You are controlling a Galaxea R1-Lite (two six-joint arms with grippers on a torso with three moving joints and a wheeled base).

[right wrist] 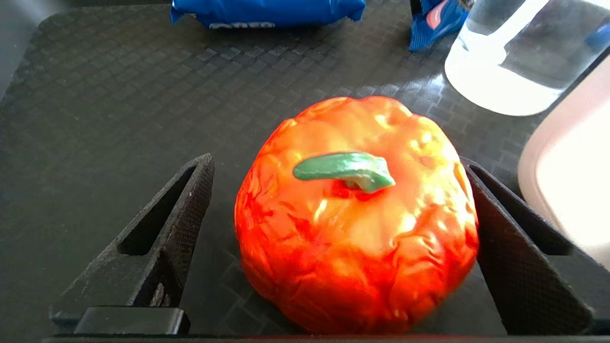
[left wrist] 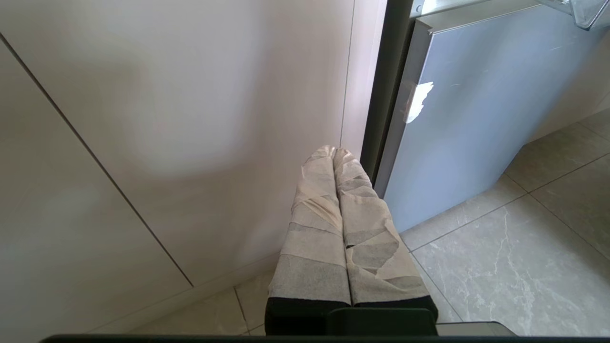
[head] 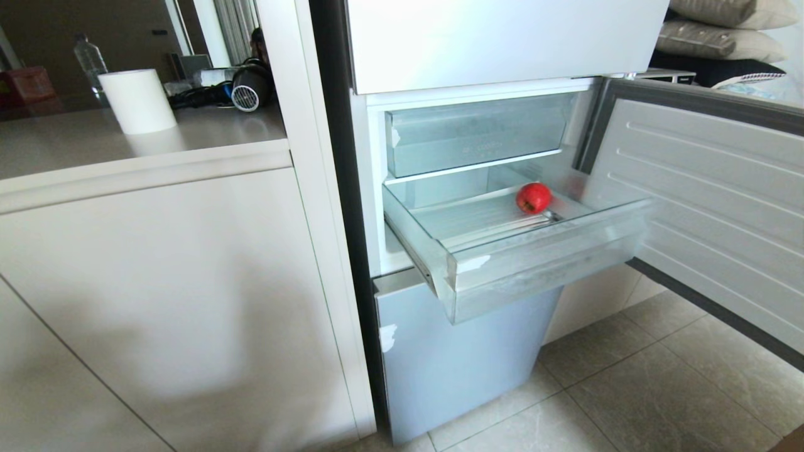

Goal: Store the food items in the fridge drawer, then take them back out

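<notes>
One red fruit (head: 534, 197) already lies in the pulled-out fridge drawer (head: 546, 263), while the right gripper (right wrist: 333, 228), jaws wide apart, straddles an orange pumpkin-like item (right wrist: 355, 214) on a dark mat (right wrist: 109, 109), not yet gripped; left gripper (left wrist: 336, 157) hangs parked, jaws together.

The fridge drawer (head: 534, 263), a wide shallow clear-plastic tray with a frosted front and white tape scraps at its front left corner, stands pulled out. A small glossy red fruit (head: 534, 197) (apple-like) rests on the drawer's floor near its back right corner.

An orange-red wrinkled fruit with a green stem (right wrist: 357, 214) sits on a dark textured mat.
</notes>
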